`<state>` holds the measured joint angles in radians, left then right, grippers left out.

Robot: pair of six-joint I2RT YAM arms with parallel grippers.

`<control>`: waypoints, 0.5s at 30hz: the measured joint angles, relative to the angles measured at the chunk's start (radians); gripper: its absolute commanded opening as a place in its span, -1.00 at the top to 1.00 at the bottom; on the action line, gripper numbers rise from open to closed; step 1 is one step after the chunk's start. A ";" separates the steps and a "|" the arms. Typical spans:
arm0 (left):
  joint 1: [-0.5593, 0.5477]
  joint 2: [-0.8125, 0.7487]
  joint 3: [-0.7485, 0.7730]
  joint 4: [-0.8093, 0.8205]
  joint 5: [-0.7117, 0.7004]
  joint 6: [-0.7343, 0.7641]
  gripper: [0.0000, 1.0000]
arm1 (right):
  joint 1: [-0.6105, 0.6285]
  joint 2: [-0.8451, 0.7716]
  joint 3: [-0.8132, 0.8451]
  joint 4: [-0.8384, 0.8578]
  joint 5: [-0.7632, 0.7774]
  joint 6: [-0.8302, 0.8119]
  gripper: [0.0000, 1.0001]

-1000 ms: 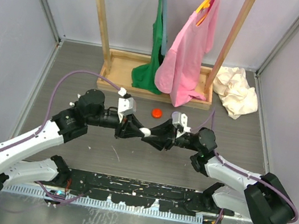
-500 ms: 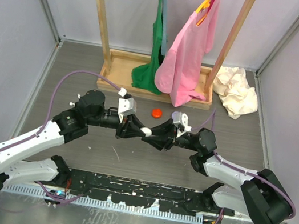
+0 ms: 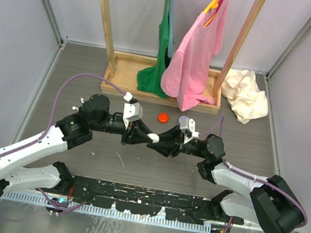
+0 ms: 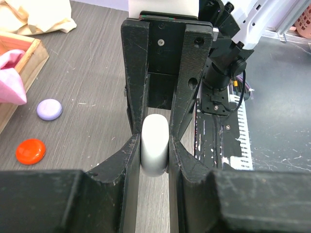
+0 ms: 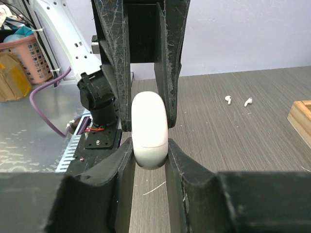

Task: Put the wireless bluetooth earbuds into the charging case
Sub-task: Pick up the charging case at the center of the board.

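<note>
The white charging case (image 3: 152,136) is closed and held above the table between both grippers, which meet tip to tip. My left gripper (image 3: 141,136) is shut on one end of the case (image 4: 154,144). My right gripper (image 3: 161,143) is shut on the other end (image 5: 149,130). In each wrist view the other gripper's black fingers stand just behind the case. Two white earbuds (image 5: 228,100) (image 5: 248,101) lie loose on the grey table beyond the left arm, side by side.
A red cap (image 3: 163,117) lies just behind the grippers, and in the left wrist view (image 4: 30,150) a lilac disc (image 4: 49,109) lies beside it. A wooden clothes rack (image 3: 121,71) with green and pink shirts stands at the back. A cream cloth (image 3: 245,95) lies at the back right.
Both grippers keep their hold on the case. The joined grippers have shifted only very slightly to the right.
</note>
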<state>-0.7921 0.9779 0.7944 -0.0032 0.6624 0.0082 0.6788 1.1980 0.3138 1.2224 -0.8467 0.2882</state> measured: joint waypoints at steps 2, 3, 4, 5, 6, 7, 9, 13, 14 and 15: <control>0.000 0.000 0.000 -0.001 -0.001 0.000 0.31 | 0.000 0.000 -0.002 0.002 0.000 0.000 0.62; 0.000 -0.001 0.000 -0.002 -0.003 0.000 0.26 | 0.000 0.000 -0.003 0.004 0.002 -0.001 0.62; 0.000 -0.001 -0.001 -0.003 -0.006 0.002 0.20 | 0.001 0.000 -0.005 0.005 0.005 -0.001 0.64; 0.000 -0.003 -0.002 -0.005 -0.011 0.002 0.16 | 0.001 0.000 -0.008 0.007 0.009 -0.001 0.64; 0.000 -0.008 -0.003 -0.008 -0.015 0.002 0.13 | 0.001 0.000 -0.013 0.010 0.012 -0.002 0.66; 0.000 -0.014 -0.006 -0.011 -0.022 0.003 0.10 | 0.001 0.000 -0.018 0.012 0.014 -0.002 0.66; 0.000 -0.027 -0.011 -0.017 -0.034 0.003 0.05 | 0.001 0.000 -0.022 0.012 0.017 -0.002 0.67; 0.000 -0.047 -0.018 -0.021 -0.062 0.004 -0.10 | 0.001 0.000 -0.023 0.012 0.023 -0.002 0.68; 0.000 -0.049 -0.020 -0.022 -0.066 0.004 -0.12 | 0.001 0.000 -0.023 0.012 0.025 -0.002 0.69; 0.000 -0.049 -0.021 -0.022 -0.068 0.004 -0.14 | 0.001 0.000 -0.023 0.012 0.027 -0.002 0.69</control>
<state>-0.7921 0.9291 0.7734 -0.0254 0.5941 0.0120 0.6796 1.1976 0.2913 1.2346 -0.8196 0.2863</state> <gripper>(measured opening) 0.537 0.332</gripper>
